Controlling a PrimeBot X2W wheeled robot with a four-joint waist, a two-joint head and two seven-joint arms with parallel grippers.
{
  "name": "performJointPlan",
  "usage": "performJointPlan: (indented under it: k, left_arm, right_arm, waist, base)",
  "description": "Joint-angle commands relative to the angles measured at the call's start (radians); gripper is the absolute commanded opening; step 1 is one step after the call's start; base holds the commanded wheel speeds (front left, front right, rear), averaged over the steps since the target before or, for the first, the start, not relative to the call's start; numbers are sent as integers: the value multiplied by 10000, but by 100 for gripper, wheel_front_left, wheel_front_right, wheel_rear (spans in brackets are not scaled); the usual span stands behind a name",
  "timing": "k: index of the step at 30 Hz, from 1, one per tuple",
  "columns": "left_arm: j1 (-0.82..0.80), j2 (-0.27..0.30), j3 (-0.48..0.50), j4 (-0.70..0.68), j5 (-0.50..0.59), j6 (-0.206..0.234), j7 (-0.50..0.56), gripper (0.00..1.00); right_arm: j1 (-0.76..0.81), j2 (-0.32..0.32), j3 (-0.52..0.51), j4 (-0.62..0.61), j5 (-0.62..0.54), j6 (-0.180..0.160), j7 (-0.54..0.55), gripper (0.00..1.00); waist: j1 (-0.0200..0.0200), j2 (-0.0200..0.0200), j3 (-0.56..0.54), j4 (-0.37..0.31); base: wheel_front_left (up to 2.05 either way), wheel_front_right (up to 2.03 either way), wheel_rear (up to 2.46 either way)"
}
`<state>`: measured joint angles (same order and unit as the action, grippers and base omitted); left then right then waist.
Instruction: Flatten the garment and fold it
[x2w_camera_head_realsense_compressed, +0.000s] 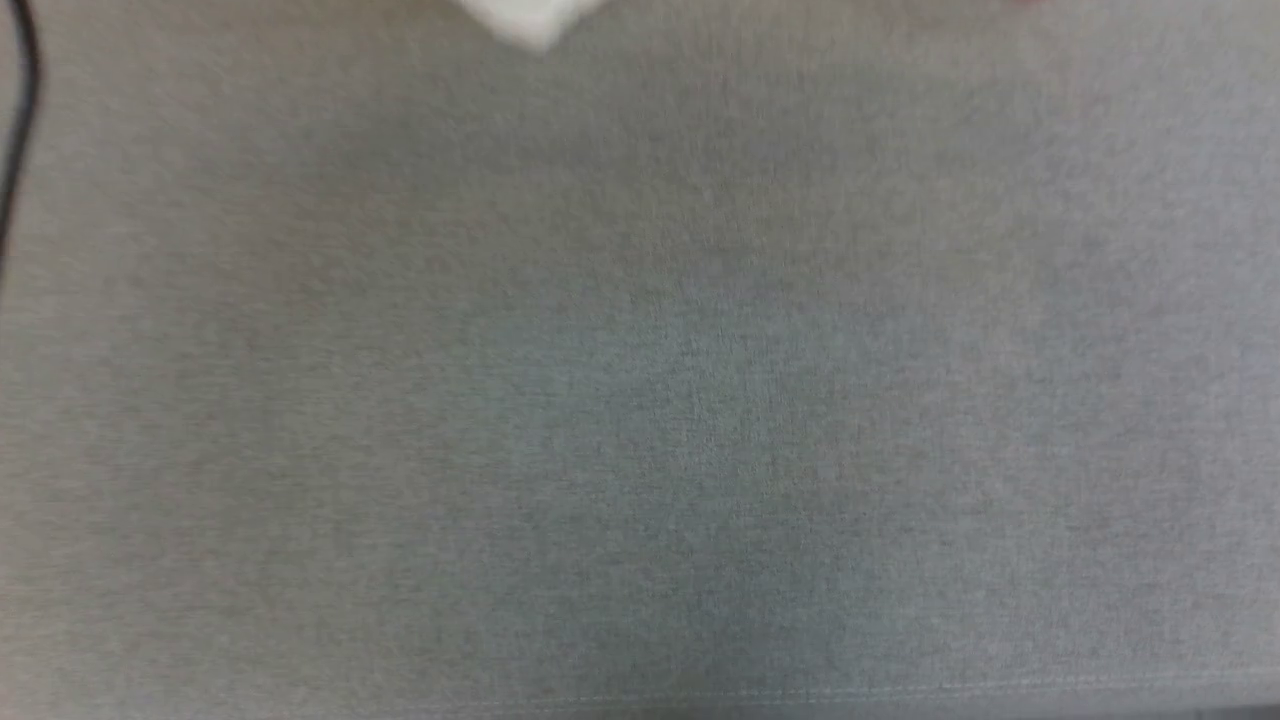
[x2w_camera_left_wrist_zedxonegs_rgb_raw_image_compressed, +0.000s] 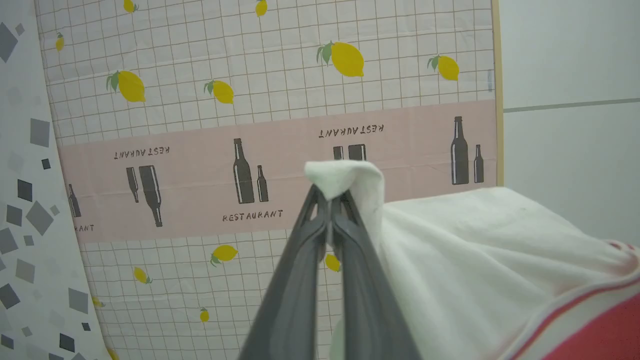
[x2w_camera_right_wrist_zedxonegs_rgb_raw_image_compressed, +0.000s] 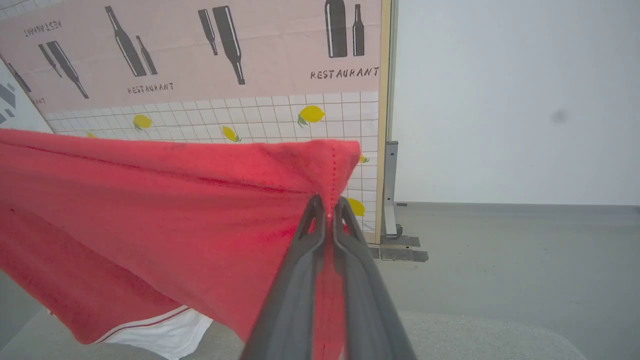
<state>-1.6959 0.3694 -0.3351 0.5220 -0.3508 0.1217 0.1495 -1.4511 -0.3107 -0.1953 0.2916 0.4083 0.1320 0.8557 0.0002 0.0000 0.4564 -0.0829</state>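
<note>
- Dark tapered fingers crowd the foreground of the left wrist view: my left gripper is pinched tight on a white corner of the garment, and a small fold of cloth pokes up over the tips.
- It's the same on the other side. My right gripper is clamped on a stitched red corner, right on the seam, with its jaws nearly together and cloth between them.
- So the garment is up in the air, strung between my two arms by its corners. I read that hold as a way to stretch it out before laying it flat.
- The cloth looks soft and a little fuzzy, like a knit. Its red body sags in a shallow curve, and a white sleeve with a thin red line droops below it.
- Striped trim, red on white, runs where the white cloth meets the red.
- Looking down from the head view, I see the grey woven surface and a thin black cable at its left edge. A blurred white tip at the top may be the garment, but I can't be sure.
- Behind the cloth stands a printed screen with lemons, a grid and bottles.
- My call: I'm in the flattening step, and folding is not yet begun.
</note>
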Motion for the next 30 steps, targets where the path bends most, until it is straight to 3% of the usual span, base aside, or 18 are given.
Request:
performJointPlan:
  k: [1, 9, 16, 22, 30]
  left_arm:
    - [-474, 69, 41, 223, 130, 105, -265, 0]
    - [-1288, -17, 78, 1085, 261, 216, -1196, 0]
    - [-894, -300, 183, 1810, -100, 95, -1906, 0]
    - [430, -648, 378, 2379, -701, -243, -2842, 0]
    - [3506, -992, 436, 2438, -1340, -821, -3824, 0]
  right_arm:
    - [-491, 70, -19, 310, -207, -13, -366, 0]
    - [-1673, 228, 330, 1514, -569, -13, -1639, 0]
    - [-1375, 66, 707, 2036, -39, -13, -2152, 0]
    - [89, -262, 1573, 1854, 1016, -13, -2701, 0]
    - [3201, -773, 2683, 1178, 2640, -13, -3621, 0]
  waist:
    - [-2, 0, 1194, -366]
    - [-2, 0, 2276, -311]
    - [-2, 0, 2829, 30]
    - [-2, 0, 2540, 351]
    - [-2, 0, 1058, 761]
  base:
    - [0, 0, 0]
    - [0, 0, 0]
    - [0, 0, 0]
    - [0, 0, 0]
    - [0, 0, 0]
